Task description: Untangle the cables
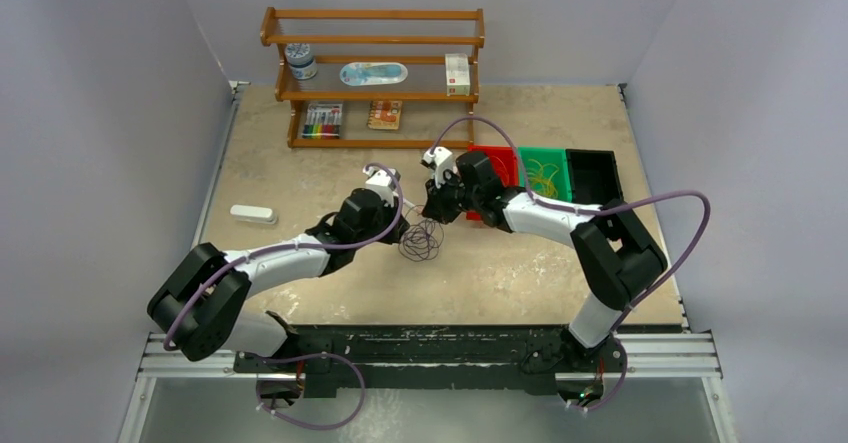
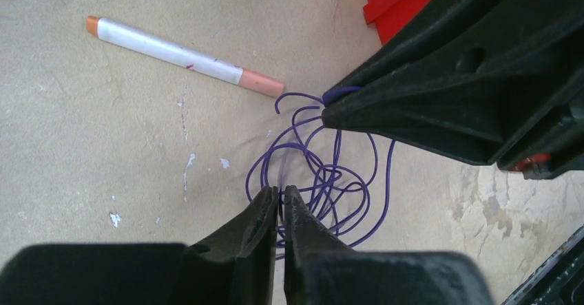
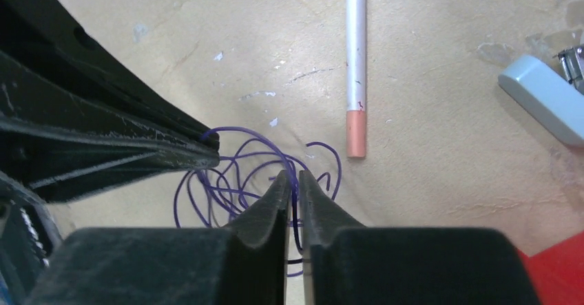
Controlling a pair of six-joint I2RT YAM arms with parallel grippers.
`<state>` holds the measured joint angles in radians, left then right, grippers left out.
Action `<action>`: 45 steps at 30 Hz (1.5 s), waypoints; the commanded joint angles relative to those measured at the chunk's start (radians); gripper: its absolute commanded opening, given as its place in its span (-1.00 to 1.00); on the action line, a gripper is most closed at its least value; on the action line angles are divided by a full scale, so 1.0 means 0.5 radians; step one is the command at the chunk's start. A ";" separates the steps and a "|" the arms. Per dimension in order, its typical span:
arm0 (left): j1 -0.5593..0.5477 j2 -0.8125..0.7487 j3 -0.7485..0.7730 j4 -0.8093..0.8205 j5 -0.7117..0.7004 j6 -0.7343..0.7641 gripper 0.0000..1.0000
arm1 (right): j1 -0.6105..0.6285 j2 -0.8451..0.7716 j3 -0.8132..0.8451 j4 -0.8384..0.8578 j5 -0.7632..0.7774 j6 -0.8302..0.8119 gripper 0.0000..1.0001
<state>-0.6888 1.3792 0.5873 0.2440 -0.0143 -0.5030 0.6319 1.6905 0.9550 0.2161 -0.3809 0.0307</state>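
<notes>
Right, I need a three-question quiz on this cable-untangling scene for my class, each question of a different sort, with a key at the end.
1. True or false: the left claw and the right claw are each shut on a strand of the purple cable.
2. What lies in the green bin? A) a yellow cable B) a pen C) a stapler
3. Fill the blank: seen from above, the bin at the right end of the row, next to the green one, is ____.

Key: 1 true; 2 A; 3 black, the black bin.
</notes>
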 commanded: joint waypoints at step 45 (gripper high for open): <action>-0.126 0.591 0.086 0.269 -0.428 -0.161 -0.31 | -0.079 -1.401 0.195 -0.116 1.000 0.531 -1.00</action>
<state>-0.7486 1.6623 0.6552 0.3965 -0.2131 -0.5663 0.5961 1.0428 0.9668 0.1768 0.0399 0.3405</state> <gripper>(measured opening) 0.387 0.008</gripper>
